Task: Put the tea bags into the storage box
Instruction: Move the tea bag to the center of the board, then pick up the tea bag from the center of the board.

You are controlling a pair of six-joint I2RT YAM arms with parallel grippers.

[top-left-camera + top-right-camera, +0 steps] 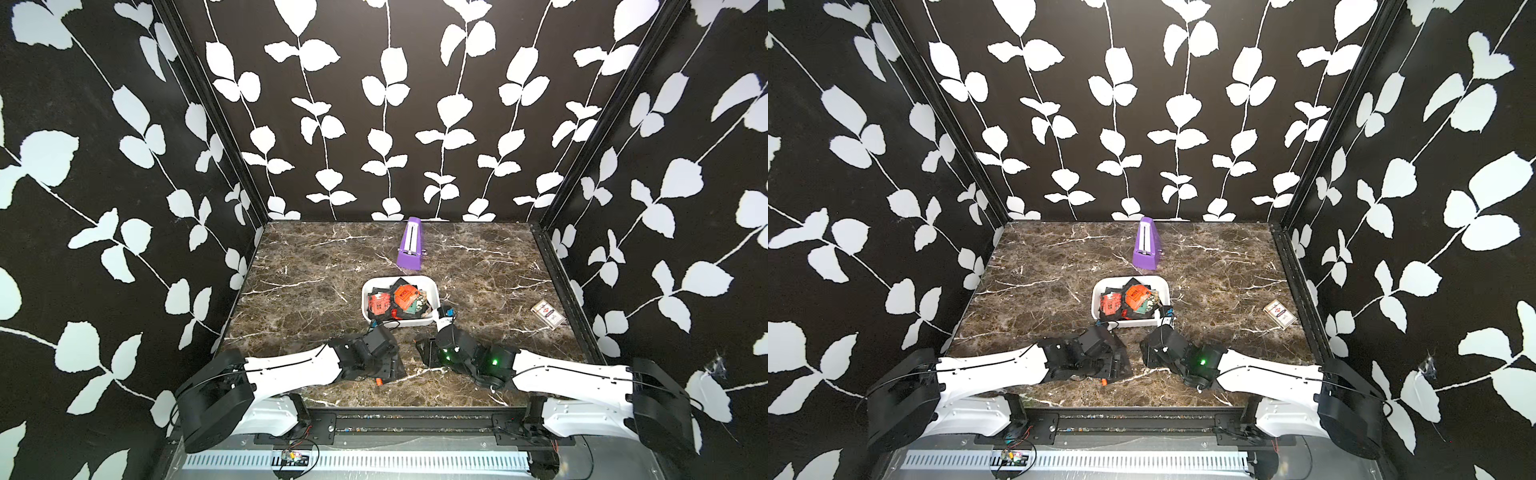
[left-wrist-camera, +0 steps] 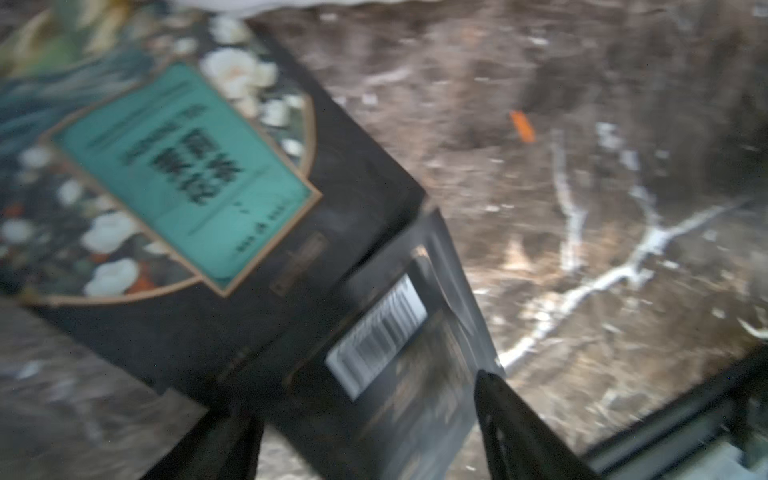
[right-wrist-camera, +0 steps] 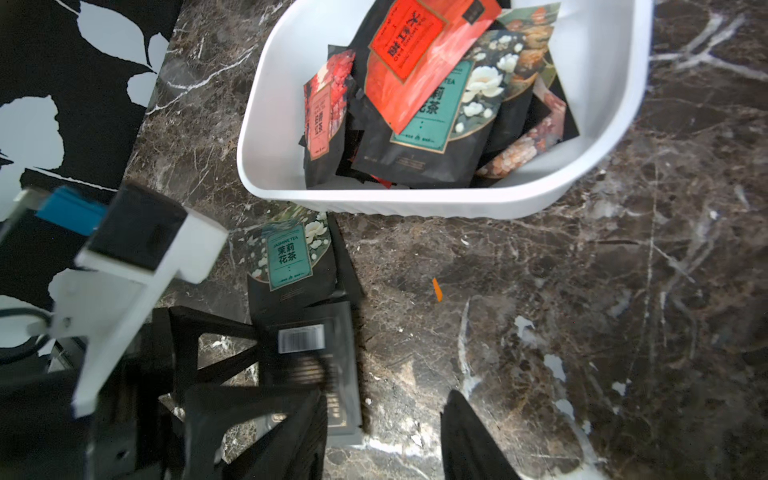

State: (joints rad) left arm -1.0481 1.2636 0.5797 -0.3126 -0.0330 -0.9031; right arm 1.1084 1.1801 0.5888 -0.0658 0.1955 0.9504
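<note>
In both top views the box (image 1: 366, 303) (image 1: 1096, 303) is sitting near the middle of the table (image 1: 307, 266), holding a loose heap of tea bags (image 1: 405, 295) (image 1: 1136, 297). A purple wedge (image 1: 409, 247) is standing behind it, and a card pack (image 1: 548, 314) is lying well off toward the right wall. The left arm (image 1: 291, 368) and right arm (image 1: 561, 370) are reaching inward, their wrists nearly meeting just in front of the box. Their tips are hidden here.

In the left wrist view the left gripper (image 2: 368, 397) is hovering low over two bags lying outside the box. One is a jasmine bag (image 2: 187, 174) with a green label, and the other is a barcode bag (image 2: 376, 336) overlapping one end of it. The jaws are standing wide with the barcode bag's near end between them. The picture is badly blurred, so I cannot tell whether they are pressing on it. An orange scrap (image 2: 523, 126) is lying on the marble nearby.

In the right wrist view the right gripper (image 3: 387, 392) is pointing down at the table with its jaws spread, pinching nothing. The barcode bag's edge and bare marble are showing between them. The jasmine bag is lying outside the box, its far end just beside the near wall. Inside the box, orange-red, green-labelled and flowered bags are leaning on one another.
</note>
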